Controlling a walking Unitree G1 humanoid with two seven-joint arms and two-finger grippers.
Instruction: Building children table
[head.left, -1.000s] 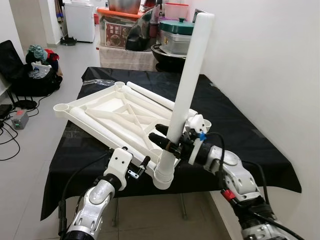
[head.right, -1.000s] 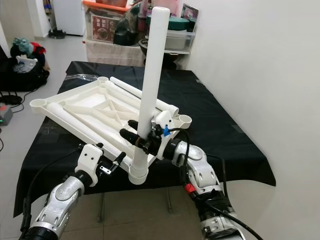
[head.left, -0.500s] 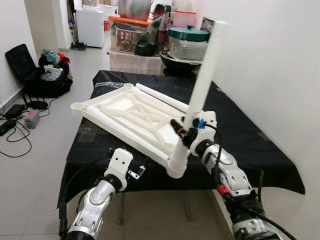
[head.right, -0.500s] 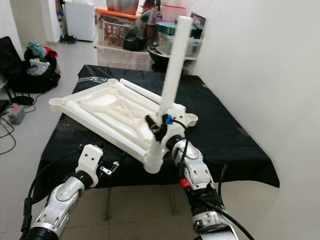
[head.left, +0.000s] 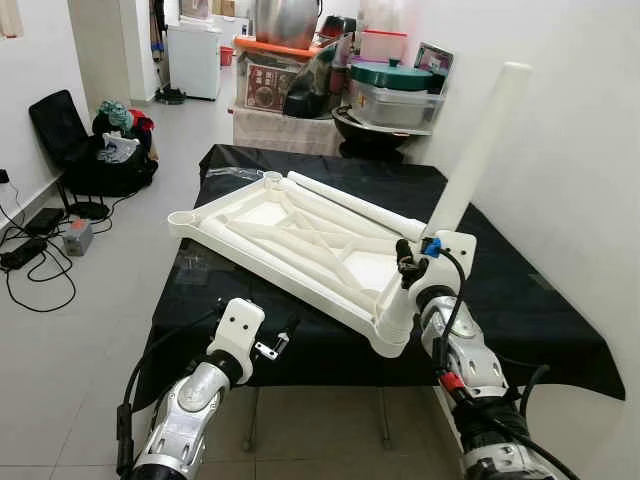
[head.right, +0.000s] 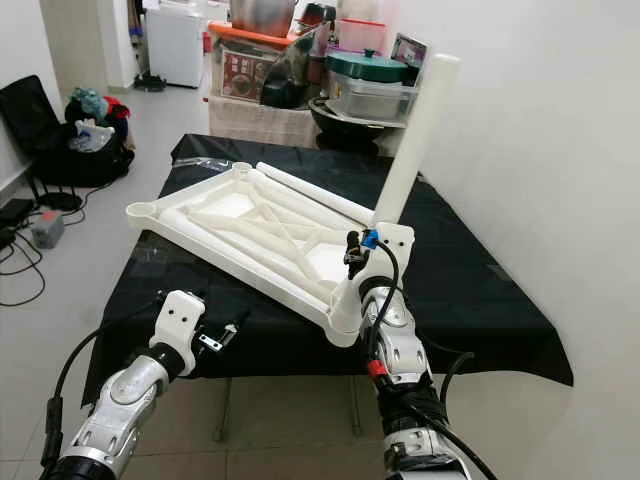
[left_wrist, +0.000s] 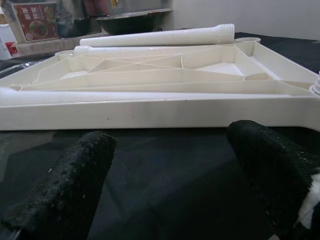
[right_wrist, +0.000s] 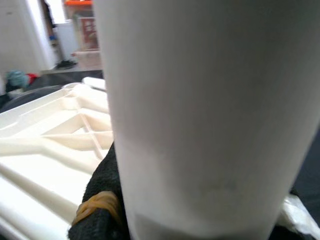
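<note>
Your right gripper (head.left: 408, 268) jaws grip the table leg (head.left: 468, 168), tilted at the near corner socket of the upside-down tabletop (head.left: 300, 235) on the counter (head.left: 520, 300) | left gripper (left_wrist: 165, 175) jaws open, just short of its edge, to steady it

a white plastic tabletop (head.right: 240, 235) is seen lying upside down on a table (head.right: 470, 290) covered in black cloth. a white leg (head.right: 412, 140) is held by the right gripper (head.right: 352, 258) at the tabletop's near corner, leaning up toward the wall. another leg (head.right: 310, 195) is laid along the far edge. the left gripper (head.right: 228, 330) is seen just before the table's near edge. storage boxes (head.right: 375, 90) are stacked behind.
</note>
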